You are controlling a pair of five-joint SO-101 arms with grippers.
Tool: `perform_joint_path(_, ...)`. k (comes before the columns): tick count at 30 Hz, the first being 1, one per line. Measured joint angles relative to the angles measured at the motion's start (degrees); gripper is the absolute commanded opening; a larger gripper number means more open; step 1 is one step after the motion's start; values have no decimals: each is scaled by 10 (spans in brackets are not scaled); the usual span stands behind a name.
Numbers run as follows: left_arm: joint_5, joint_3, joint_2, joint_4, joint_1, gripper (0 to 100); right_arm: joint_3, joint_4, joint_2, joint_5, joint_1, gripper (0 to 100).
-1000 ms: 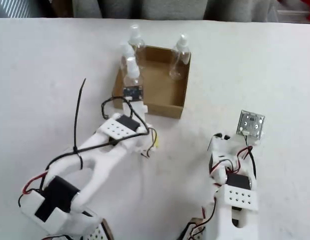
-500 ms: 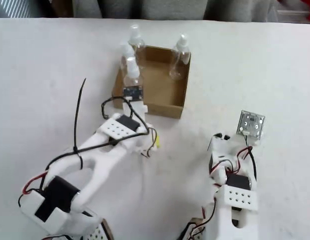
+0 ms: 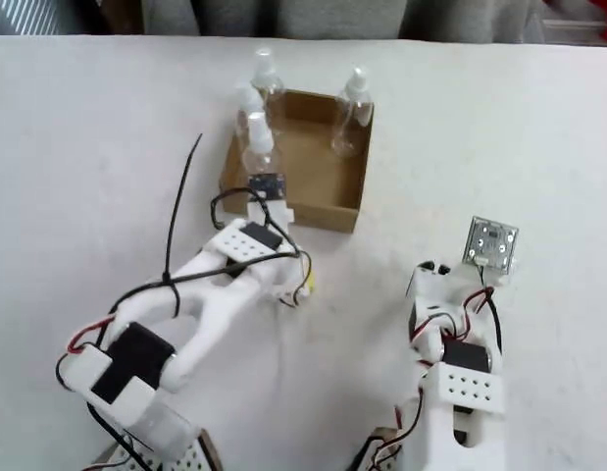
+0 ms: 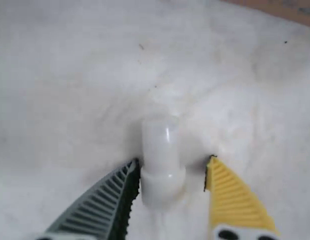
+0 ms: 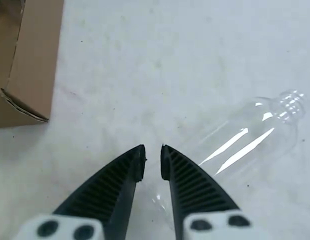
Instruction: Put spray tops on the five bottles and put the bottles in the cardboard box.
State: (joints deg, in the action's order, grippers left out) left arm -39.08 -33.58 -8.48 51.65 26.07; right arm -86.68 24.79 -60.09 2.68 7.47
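Observation:
A white spray top lies on the table between the grey and yellow fingers of my left gripper, which is open around it; the grey finger touches it, the yellow one stands a little off. In the high view this gripper is just in front of the cardboard box. Several clear bottles with spray tops stand in the box. A clear bottle without a top lies on the table beside my right gripper, whose black fingers are almost together with nothing between them.
A corner of the cardboard box is off to one side of the right gripper. The right arm is at the lower right of the table. A black cable tie sticks up from the left arm.
The left arm's body has swung to the right and its wrist has shifted slightly toward the box. The right arm has not moved.

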Motion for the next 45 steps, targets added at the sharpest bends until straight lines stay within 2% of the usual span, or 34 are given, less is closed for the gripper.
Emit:
perform_joint_path(2, 0, 1, 0, 0, 0, 142, 0, 0, 0, 0, 0, 41)
perform_joint_path(4, 0, 5, 0, 0, 2, 23, 0, 0, 0, 0, 0, 41)
perform_joint_path(5, -1, 11, 0, 0, 4, 12, 0, 0, 0, 0, 0, 41)
perform_joint_path(7, -1, 21, -5, 0, 4, 52, 0, 0, 0, 0, 0, 41)
perform_joint_path(10, 16, 30, -11, 5, 4, 17, 0, 0, 0, 0, 0, 41)
perform_joint_path(21, 26, 49, -15, 34, -4, 20, 0, 0, 0, 0, -1, 41)
perform_joint_path(25, 64, 49, -15, 27, -15, 20, 3, 2, 0, 0, -1, 41)
perform_joint_path(36, 129, 36, -5, 19, -16, 20, 167, 192, 8, 1, 2, 41)
perform_joint_path(45, 167, -105, 100, -77, -12, 20, 327, 346, 8, 1, 42, 41)
